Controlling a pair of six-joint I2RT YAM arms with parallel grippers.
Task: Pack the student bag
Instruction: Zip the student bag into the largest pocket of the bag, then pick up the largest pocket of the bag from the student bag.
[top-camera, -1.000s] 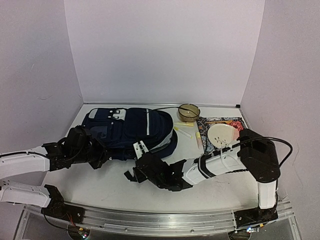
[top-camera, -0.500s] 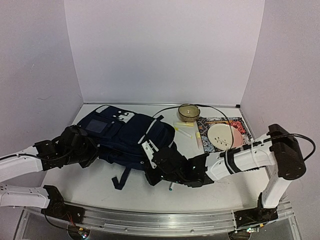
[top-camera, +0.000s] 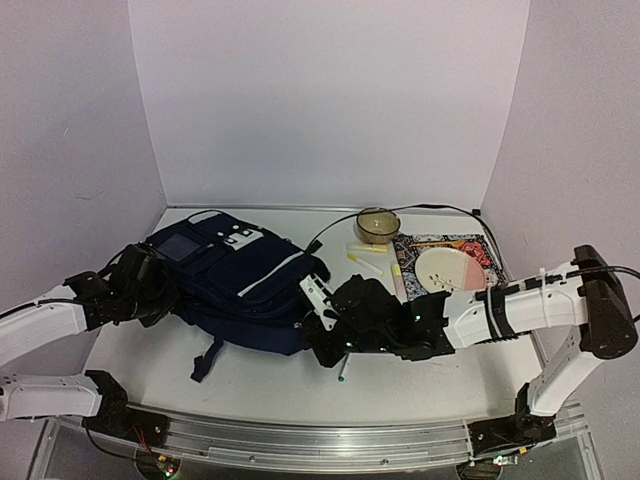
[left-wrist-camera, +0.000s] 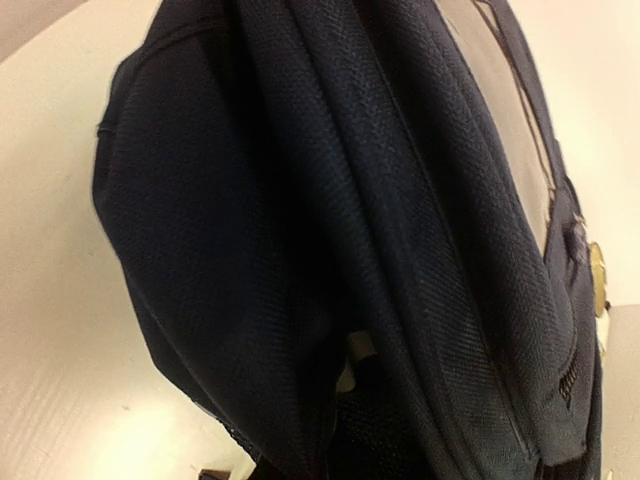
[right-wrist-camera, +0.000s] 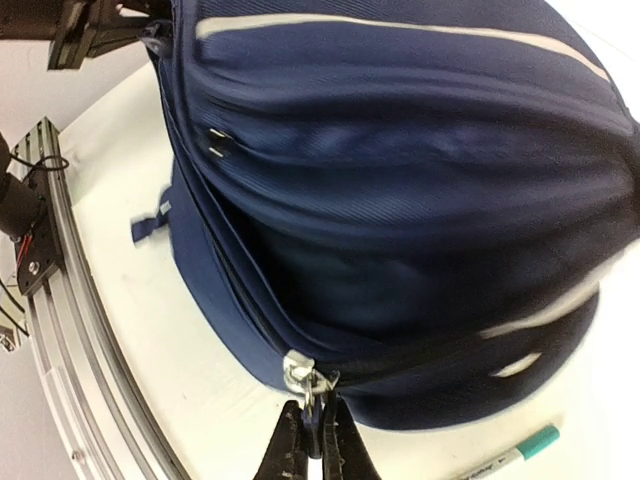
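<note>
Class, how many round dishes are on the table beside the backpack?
2. A brownish bowl sits near the back wall; a pale plate lies on the patterned mat to its right. The backpack may hide others.

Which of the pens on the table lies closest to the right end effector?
The white pen with the teal cap, lying beside the right end effector; the pale yellow pens lie farther back, near the brownish round bowl.

student bag (top-camera: 240, 285) | navy, white-striped | lying tilted (left-centre) on table
</note>
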